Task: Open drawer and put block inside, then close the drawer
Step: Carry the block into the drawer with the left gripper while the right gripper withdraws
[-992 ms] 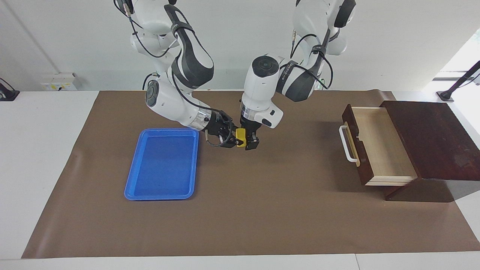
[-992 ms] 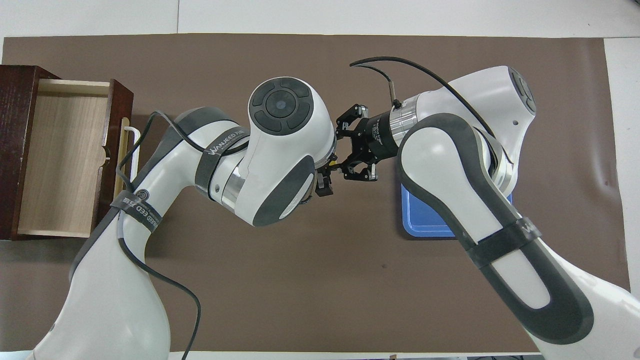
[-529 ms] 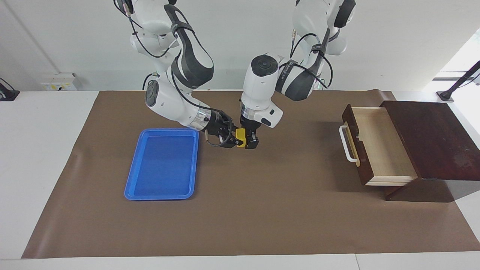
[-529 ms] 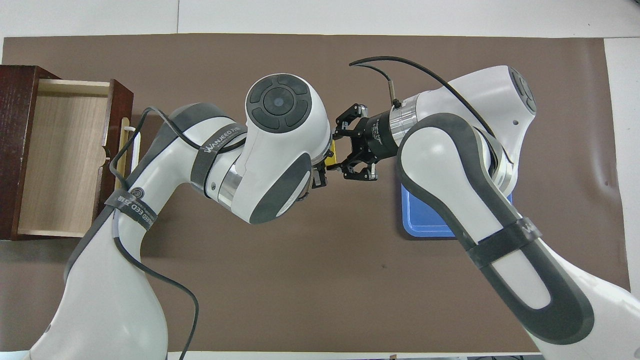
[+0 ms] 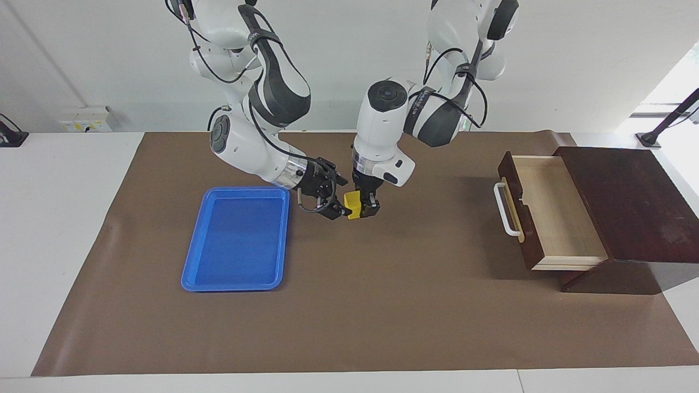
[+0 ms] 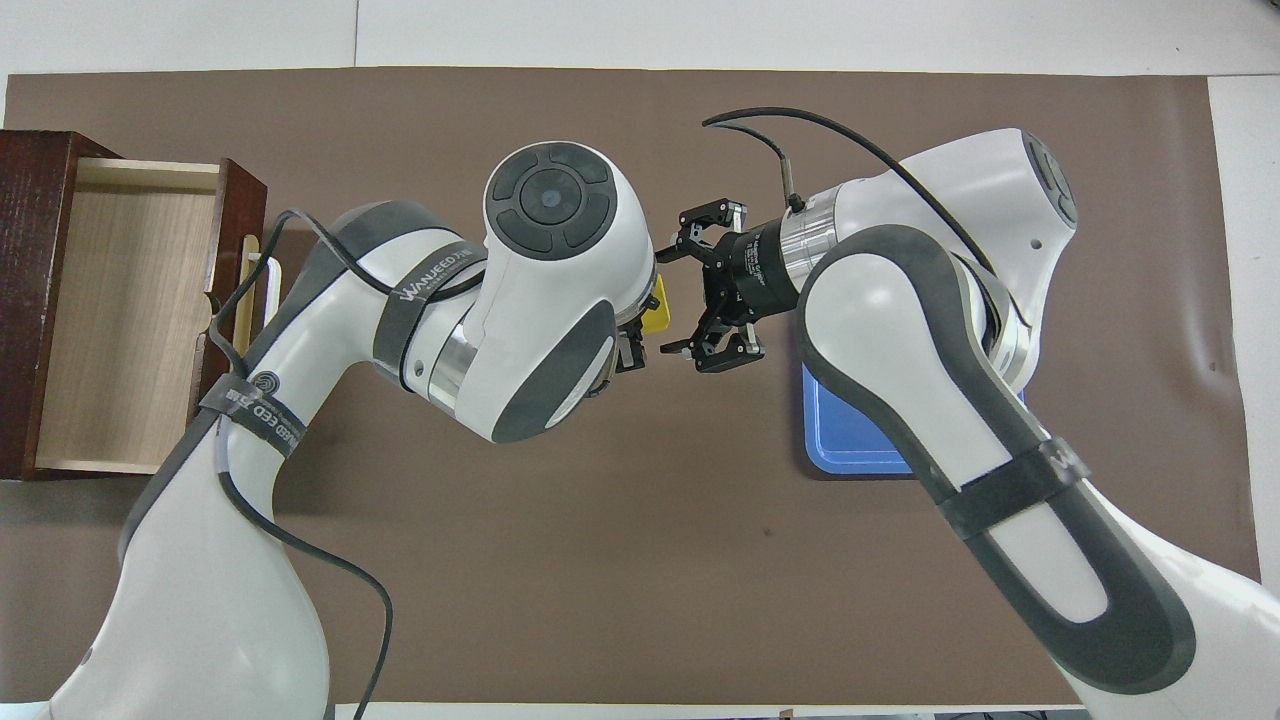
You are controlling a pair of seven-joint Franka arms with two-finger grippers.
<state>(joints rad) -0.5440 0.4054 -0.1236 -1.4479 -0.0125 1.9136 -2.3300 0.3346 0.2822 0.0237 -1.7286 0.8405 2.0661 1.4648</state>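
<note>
Since the earlier frames, the right gripper [image 5: 334, 202] has let go of the block [image 5: 355, 204] and drawn slightly back toward the tray [image 5: 236, 238]; its fingers now stand spread, with a visible gap between them and the cube. Note that the left gripper [image 5: 367, 206] now holds the block alone, fingers clamped on it, above the bare mat [image 5: 382, 305] at the centre of the facing view. Treat the handover as complete.

Working from the lower edge of the facing view upward: the mat's lower half carries nothing. Next comes the blue tray, at centre left, lying flat beside the right gripper. At the same height, at the right of the frame, you see the drawer [image 5: 551, 213] pulled out of its dark box [image 5: 628, 202], pale floor exposed, with nothing in it, and the white handle [image 5: 507, 210] facing the middle of the table. Higher still, both arms descend from the top edge.

In the overhead view, only a sliver of the block [image 6: 656, 312] shows past the left arm's wrist.

Expect the next step to be a carry toward the drawer, well apart from the right gripper. Release only once it is over the drawer's floor.
</note>
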